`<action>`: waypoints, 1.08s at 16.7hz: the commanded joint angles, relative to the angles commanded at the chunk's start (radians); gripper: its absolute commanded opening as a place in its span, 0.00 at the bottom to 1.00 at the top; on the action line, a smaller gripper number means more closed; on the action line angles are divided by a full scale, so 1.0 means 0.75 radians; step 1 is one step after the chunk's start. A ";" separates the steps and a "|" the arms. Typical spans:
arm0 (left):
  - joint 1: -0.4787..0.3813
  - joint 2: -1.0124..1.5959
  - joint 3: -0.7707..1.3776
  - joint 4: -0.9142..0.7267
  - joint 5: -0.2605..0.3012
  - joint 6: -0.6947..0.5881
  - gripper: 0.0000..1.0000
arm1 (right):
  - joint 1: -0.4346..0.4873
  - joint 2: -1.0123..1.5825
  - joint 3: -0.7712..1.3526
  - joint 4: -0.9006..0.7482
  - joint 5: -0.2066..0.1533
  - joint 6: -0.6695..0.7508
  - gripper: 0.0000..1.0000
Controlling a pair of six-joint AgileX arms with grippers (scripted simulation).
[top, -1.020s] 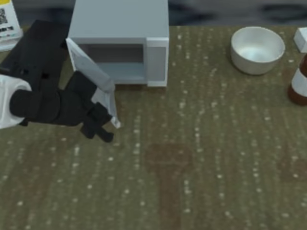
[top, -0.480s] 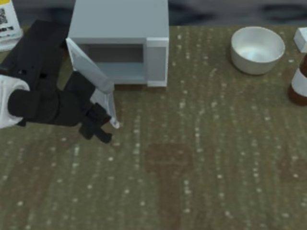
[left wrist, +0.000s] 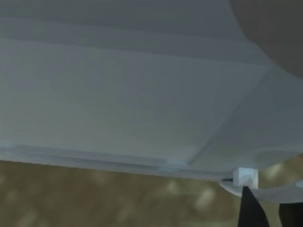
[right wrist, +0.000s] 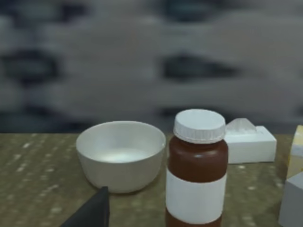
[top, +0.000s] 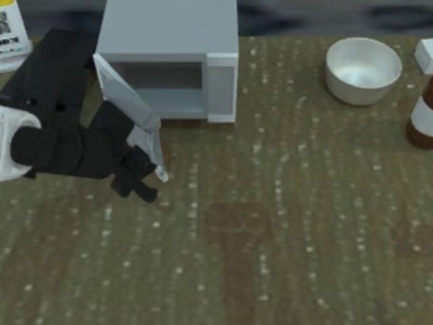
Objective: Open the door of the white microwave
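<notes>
The white microwave (top: 169, 27) stands at the back left of the table, its grey control panel on its right side. Its door (top: 128, 101) is swung out toward the front left, and the cavity shows. My left gripper (top: 150, 181) sits at the door's free edge, shut on the small white handle (left wrist: 246, 177). In the left wrist view the door (left wrist: 118, 94) fills most of the picture, with dark fingertips (left wrist: 251, 210) on either side of the handle. My right arm is outside the top view; only a dark part of my right gripper (right wrist: 90, 213) shows.
A white bowl (top: 363, 70) sits at the back right, with a brown bottle with a white label (top: 423, 118) and a white box (top: 426, 54) at the right edge. A printed card (top: 12, 30) stands at the back left corner.
My left gripper has shifted slightly to the left with the door's free edge, so the door stands a little wider. Nothing else has moved.
</notes>
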 joint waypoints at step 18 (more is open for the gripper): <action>0.045 -0.006 0.002 -0.043 0.066 0.098 0.00 | 0.000 0.000 0.000 0.000 0.000 0.000 1.00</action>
